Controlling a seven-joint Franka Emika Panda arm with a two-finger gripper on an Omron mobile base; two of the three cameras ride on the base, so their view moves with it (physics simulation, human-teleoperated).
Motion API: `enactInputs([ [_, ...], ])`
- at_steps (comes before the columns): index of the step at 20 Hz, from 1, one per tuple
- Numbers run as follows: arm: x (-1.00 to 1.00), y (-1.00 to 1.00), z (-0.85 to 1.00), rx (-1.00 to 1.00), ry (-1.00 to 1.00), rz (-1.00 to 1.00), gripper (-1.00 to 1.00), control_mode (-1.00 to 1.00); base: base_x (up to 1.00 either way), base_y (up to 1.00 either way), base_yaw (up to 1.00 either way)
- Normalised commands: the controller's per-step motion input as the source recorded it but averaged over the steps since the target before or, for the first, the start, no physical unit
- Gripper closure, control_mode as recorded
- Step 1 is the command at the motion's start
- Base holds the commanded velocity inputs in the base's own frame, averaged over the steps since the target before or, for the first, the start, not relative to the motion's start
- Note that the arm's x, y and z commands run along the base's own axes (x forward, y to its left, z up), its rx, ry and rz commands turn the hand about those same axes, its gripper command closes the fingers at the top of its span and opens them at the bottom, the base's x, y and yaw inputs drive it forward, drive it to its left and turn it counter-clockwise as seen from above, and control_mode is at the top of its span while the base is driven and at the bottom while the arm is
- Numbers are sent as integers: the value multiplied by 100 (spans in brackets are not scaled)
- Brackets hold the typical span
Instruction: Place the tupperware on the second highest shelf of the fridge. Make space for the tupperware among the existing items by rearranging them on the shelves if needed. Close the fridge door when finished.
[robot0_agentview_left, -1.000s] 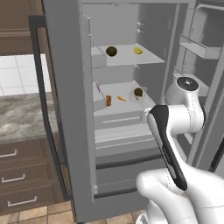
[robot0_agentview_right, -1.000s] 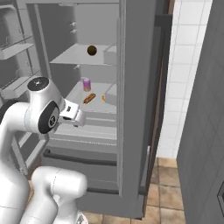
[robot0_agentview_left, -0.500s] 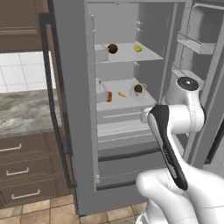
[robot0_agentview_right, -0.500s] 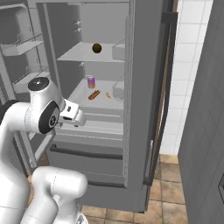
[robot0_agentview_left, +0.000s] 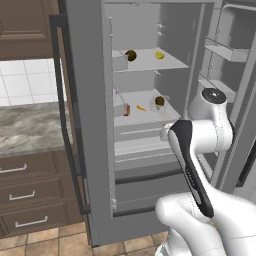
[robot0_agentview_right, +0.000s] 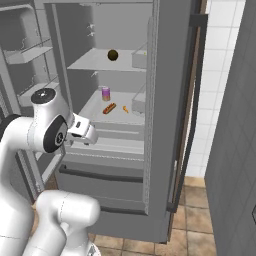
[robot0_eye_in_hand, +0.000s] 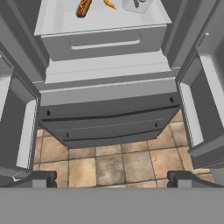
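Left base view. The fridge (robot0_agentview_left: 90, 125) stands with both doors swung open. On the upper shelf (robot0_agentview_left: 145, 62) sit a dark brown round lump (robot0_agentview_left: 130, 55) toward the left and a yellow piece (robot0_agentview_left: 159, 55) to its right. One shelf below that: a red sausage in a bun (robot0_agentview_left: 127, 109), an orange carrot (robot0_agentview_left: 141, 107) beside it, and the tupperware (robot0_agentview_left: 159, 102) at the right end (pale container, brownish food inside). The arm's wrist sits in front of the drawers under that lower shelf; the fingers are hidden behind the arm here.

Right base view. The gripper (robot0_agentview_right: 89, 134) is held in front of the fridge's drawer fronts, below the lower shelf, touching nothing. The brown lump (robot0_agentview_right: 113, 55) shows on the upper shelf (robot0_agentview_right: 100, 62). On the shelf below, a small purple-and-yellow can-like item (robot0_agentview_right: 105, 93) stands behind the sausage (robot0_agentview_right: 109, 108) and carrot (robot0_agentview_right: 125, 109); its identity is hard to make out at this size. The right door edge hides the tupperware.

Hand view. Both dark fingertips (robot0_eye_in_hand: 41, 178) stand far apart at the frame's sides: jaws wide open, empty. Ahead lie the fridge drawers and tiled floor (robot0_eye_in_hand: 105, 164); at the top, the sausage (robot0_eye_in_hand: 84, 7), carrot (robot0_eye_in_hand: 109, 4) and the tupperware's edge (robot0_eye_in_hand: 138, 5).
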Motion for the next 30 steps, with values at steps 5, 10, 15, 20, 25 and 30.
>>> enactInputs([
  [5,-13,1,0,0,-2,2,-100,-100,0,0,0],
  [10,-36,39,-3,-11,-13,17,-100,-100,0,0,0],
  [15,-11,81,-23,-26,-15,20,-100,-100,0,0,0],
  [20,0,99,-21,-34,-3,18,-100,-100,0,0,0],
  [25,0,99,-7,-37,0,15,-100,-100,0,0,0],
  [30,0,100,-7,-38,1,10,-100,-100,0,0,0],
])
